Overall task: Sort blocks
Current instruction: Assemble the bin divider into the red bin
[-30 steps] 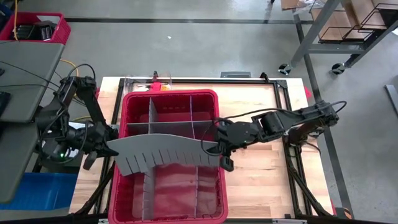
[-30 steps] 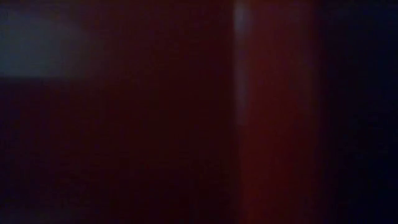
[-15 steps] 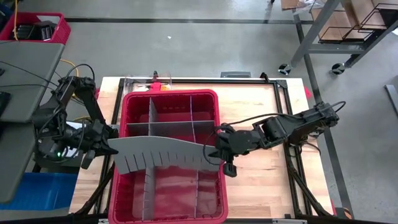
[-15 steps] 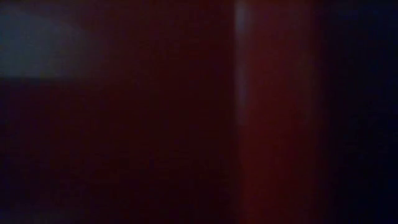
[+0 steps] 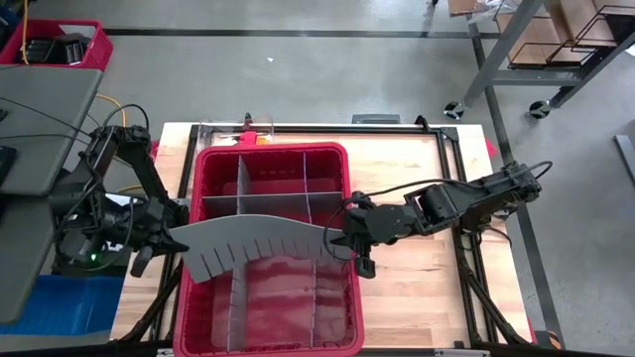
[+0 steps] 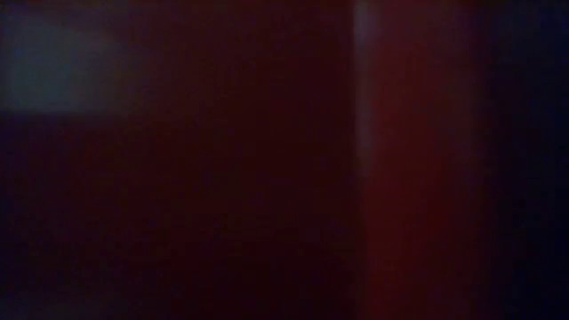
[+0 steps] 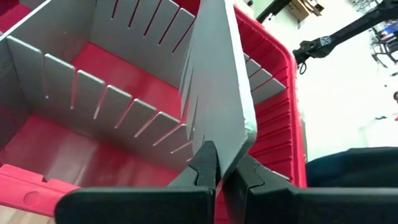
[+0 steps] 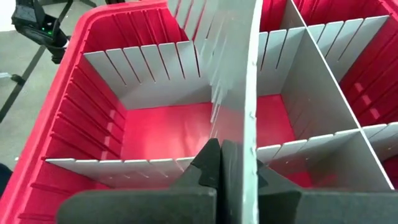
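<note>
A large red bin (image 5: 198, 297) stands mid-table, with grey slotted dividers (image 5: 308, 193) set in a grid inside it. A loose grey slotted divider sheet (image 5: 253, 248) spans the bin from left rim to right rim, bowed, with its slotted edge toward the near side. My left gripper (image 5: 171, 238) is shut on its left end and my right gripper (image 5: 339, 241) on its right end. No blocks show in the bin. The low view shows blurred dark red, a grey patch and a dark blue band. My left gripper (image 7: 224, 165) pinches the sheet's left end (image 7: 233, 146) between its two fingers (image 7: 204, 167), coming slanting down from the table's left. The sheet is lifted above the bin's compartments, tilted and bowed. My right gripper (image 8: 239, 158) pinches the sheet's right end (image 8: 250, 143) between its two fingers (image 8: 210, 165), coming slanting down from the table's right. That end is held over the bin's right rim, clear of the set dividers.
A clear container with something small and orange (image 5: 250, 132) sits at the table's far edge behind the bin. Bare wooden tabletop (image 5: 417, 288) lies right of the bin. A black frame rail (image 5: 451, 159) runs along the table's right side.
Both grippers have kept hold of the divider sheet over the bin. My right gripper has turned a little with its end of the sheet.
</note>
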You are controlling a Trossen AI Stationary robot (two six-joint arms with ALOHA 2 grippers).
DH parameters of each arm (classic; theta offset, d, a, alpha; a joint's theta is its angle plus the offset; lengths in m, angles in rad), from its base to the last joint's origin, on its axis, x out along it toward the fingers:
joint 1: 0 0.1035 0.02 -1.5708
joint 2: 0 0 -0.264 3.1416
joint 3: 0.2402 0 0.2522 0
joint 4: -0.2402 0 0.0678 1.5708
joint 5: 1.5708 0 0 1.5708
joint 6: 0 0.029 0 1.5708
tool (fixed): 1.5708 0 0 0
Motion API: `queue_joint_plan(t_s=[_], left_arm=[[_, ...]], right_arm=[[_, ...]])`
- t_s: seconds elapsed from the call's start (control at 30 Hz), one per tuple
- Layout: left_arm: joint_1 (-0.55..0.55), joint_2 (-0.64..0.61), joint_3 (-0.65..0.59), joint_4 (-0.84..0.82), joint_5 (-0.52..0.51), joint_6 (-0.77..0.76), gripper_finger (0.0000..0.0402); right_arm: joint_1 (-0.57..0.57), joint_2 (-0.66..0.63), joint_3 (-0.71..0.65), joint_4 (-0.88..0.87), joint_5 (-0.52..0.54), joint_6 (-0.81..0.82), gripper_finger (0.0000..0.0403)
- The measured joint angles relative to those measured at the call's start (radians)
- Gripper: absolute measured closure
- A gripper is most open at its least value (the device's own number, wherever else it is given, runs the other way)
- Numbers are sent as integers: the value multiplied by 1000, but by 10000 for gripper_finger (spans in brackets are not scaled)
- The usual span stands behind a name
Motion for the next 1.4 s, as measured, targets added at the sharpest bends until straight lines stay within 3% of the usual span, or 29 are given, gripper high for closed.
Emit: queue_joint_plan(t_s=[1.1, 1.4], left_arm=[[0, 41, 74, -98, 70, -27, 401], [2, 54, 78, -98, 32, -6, 401]], right_arm=[[6, 25, 0, -6, 21, -50, 403], [6, 24, 0, -69, 10, -35, 403]])
